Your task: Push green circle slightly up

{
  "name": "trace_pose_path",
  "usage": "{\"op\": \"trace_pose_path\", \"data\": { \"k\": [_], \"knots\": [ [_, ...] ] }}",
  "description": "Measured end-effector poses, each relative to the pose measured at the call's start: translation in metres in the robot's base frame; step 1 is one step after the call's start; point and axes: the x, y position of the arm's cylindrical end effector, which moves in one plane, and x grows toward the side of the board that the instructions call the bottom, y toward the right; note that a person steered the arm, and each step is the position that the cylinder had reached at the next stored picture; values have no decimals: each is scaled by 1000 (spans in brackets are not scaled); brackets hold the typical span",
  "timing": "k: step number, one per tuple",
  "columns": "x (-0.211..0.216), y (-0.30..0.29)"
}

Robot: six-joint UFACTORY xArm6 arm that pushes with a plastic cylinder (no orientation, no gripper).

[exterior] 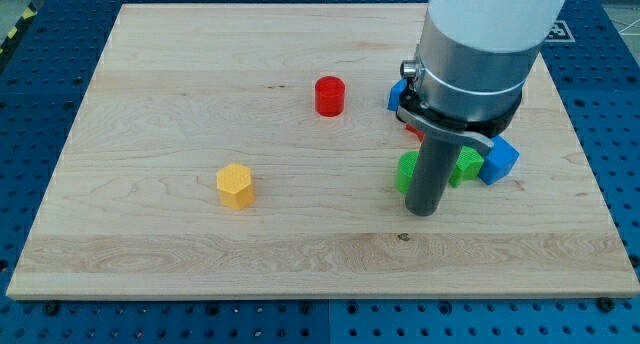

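Step in hand, by my judgement: lining up behind the green circle point(405, 171) for a short push toward the view's top. Rod, dark, straight, smooth; my tip point(425, 212) rests on the table point(150, 114) just below and slightly to the view's right of the green circle, apparently touching or nearly so. No jaws on this end effector, so neither wide nor narrow, and holding nothing. Next move calls for a brief, centred nudge upward, since a second green block point(464, 167), shape unclear, sits just right of the rod. Blue block point(500, 160), angular, lies right of that one; another blue block point(397, 93) lies above the green circle, partly hidden. Red cylinder point(329, 96), upper left of the green circle. Yellow hexagonal block point(236, 185), well to its left. Table: pale wood, visible grain.
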Motion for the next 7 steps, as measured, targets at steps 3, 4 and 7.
{"op": "trace_pose_path", "data": {
  "k": [3,4,7],
  "knots": [
    [-5,-21],
    [-16,-39],
    [-22,21]
  ]
}}
